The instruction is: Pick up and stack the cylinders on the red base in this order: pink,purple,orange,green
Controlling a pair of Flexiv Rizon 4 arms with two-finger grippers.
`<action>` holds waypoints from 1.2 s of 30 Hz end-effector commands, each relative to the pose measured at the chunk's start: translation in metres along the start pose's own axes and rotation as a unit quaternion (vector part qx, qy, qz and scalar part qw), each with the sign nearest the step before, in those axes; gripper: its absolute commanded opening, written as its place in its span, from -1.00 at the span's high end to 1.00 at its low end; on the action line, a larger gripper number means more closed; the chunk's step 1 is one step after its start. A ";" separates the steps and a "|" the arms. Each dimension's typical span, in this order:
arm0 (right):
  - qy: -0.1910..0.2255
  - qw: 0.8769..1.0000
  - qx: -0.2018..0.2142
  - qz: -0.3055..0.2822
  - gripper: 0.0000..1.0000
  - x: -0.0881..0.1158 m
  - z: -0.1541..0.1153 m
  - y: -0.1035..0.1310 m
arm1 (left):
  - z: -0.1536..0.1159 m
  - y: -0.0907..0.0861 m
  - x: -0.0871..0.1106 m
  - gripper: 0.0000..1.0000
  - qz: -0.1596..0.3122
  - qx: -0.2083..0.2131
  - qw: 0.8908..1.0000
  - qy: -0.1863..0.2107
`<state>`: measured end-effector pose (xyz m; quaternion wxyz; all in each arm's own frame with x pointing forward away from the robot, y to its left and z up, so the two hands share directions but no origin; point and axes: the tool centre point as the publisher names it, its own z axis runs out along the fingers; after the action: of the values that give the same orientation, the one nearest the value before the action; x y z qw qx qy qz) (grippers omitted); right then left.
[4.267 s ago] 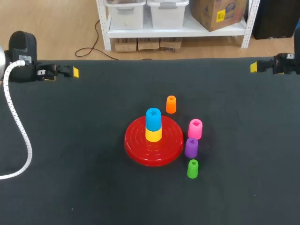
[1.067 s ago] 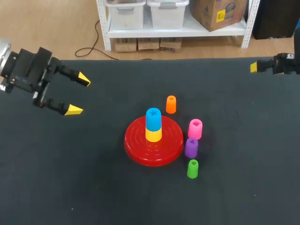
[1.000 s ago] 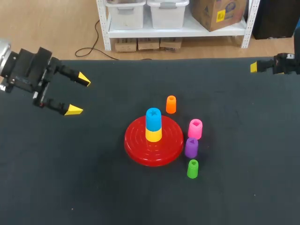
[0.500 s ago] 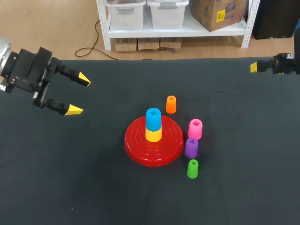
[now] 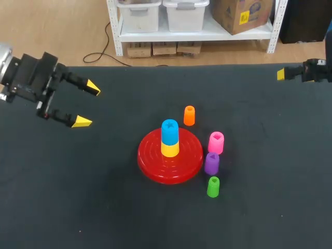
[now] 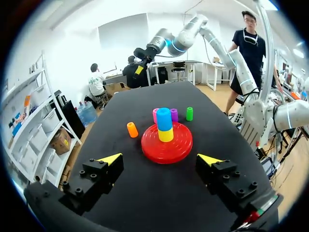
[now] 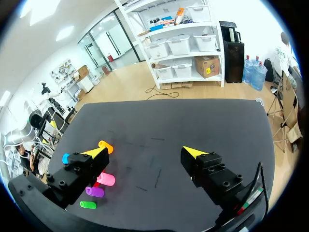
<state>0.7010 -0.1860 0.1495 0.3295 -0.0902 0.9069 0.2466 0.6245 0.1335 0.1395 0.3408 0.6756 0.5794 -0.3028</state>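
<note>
**Nothing stacked yet: all four cylinders wait on the desk**

On the black desk (image 5: 104,197) neither of my arms is near the work. The left pincer (image 5: 88,104) hangs over the far left of the desk with its fingers spread wide and nothing between them. The right pincer (image 7: 145,152) sits at the far right corner, also wide and empty.

The red base (image 5: 169,155) lies near the middle of the desk. It already carries a yellow cylinder (image 5: 169,149) with a blue cylinder (image 5: 169,129) on top, neither of which is in my order.

As I judge it, the task has not begun. The pink cylinder (image 5: 216,142), which goes first, stands on the desk just right of the base. The purple cylinder (image 5: 211,163) is just beside it on the near side, close to the base's rim. The orange cylinder (image 5: 189,115) stands a little beyond the base's far edge. The green cylinder (image 5: 213,187), smallest and last, is nearest to me. All four picks and placements are left, and the pink one will have to go on top of the blue.

The head view gives me the whole layout, but it shows only one yellow tip of the right pincer. I know that pincer is wide only from the right wrist view. There, one of its own fingers hides most of the base, and only a sliver of blue shows.

The left wrist view has the base and stack straight ahead between its spread fingers. The stack half covers the pink cylinder, which the head view shows whole.
</note>
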 end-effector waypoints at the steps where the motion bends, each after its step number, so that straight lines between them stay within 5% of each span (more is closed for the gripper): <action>1: 0.000 1.000 0.000 0.000 -1.00 0.000 0.000 0.000 | 0.000 0.000 0.001 -1.00 0.001 0.000 1.000 -0.001; 7: 0.000 1.000 0.000 0.000 -1.00 0.000 0.000 0.000 | 0.000 0.000 0.001 -1.00 0.001 0.000 1.000 -0.001; 12: 0.034 0.998 0.000 -0.049 -1.00 0.009 0.017 0.040 | 0.000 0.000 0.001 -1.00 0.001 0.000 1.000 -0.001; 22: 0.089 0.978 0.078 -0.169 -1.00 0.032 0.053 0.096 | 0.000 0.000 0.001 -1.00 0.001 0.000 1.000 -0.001; 36: 0.178 0.937 0.188 -0.235 -1.00 0.096 0.095 0.091 | 0.000 0.000 0.001 -1.00 0.001 0.000 1.000 -0.001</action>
<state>0.6539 -0.0640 0.0659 0.1872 -0.3049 0.9307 0.0762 0.6245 0.1333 0.1397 0.3407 0.6755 0.5796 -0.3028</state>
